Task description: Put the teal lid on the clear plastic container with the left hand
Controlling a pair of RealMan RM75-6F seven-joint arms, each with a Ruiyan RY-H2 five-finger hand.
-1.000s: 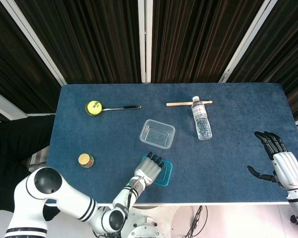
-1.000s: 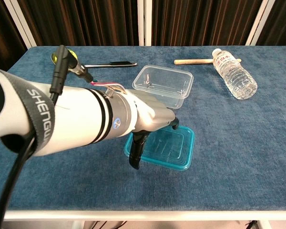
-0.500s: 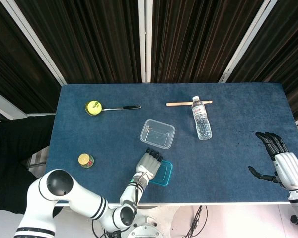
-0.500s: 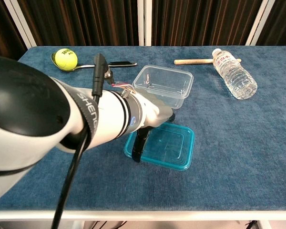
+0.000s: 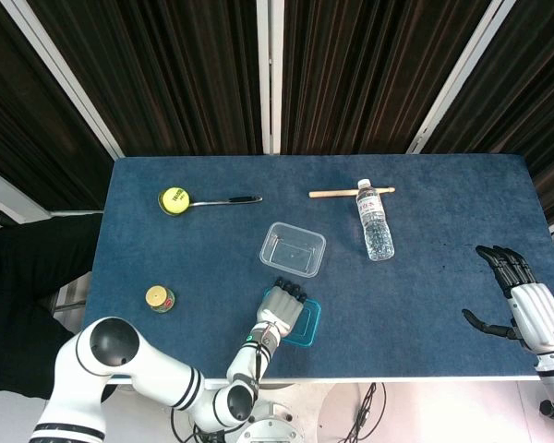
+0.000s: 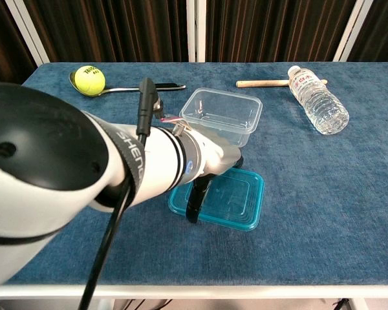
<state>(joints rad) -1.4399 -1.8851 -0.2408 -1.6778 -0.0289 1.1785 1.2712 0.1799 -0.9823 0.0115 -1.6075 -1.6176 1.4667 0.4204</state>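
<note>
Since half a second ago the left hand [image 5: 281, 309] has slid slightly toward the right over the teal lid [image 5: 302, 324]; in the chest view its dark thumb now reaches further onto the lid's left part. Between the two earlier frames the forearm swung so it now fills the left of the chest view.

Left hand: palm down over the lid's left half, fingers [image 5: 287, 293] pointing away from the robot toward the clear plastic container [image 5: 293, 247]. Fingers lie close together. Chest view shows one dark digit [image 6: 197, 201] angled down, its tip at the lid's near-left edge. Whether it presses the lid or only hovers, cannot tell. Whether the lid is gripped, cannot tell either.

Teal lid: flat on the tabletop [image 5: 443, 203], under and just right of the fingers. Clear plastic container: upright, open, just beyond the fingertips, apart from the lid in the head view.

Right hand [image 5: 520, 300]: above the tabletop's right part, fingers spread apart, thumb out to the side, holding nothing. Unchanged from earlier frames. Not seen in the chest view.

Hidden: the left forearm covers the lid's left edge and the container's near-left corner in the chest view. Right arm cut off at the frame's corner.
</note>
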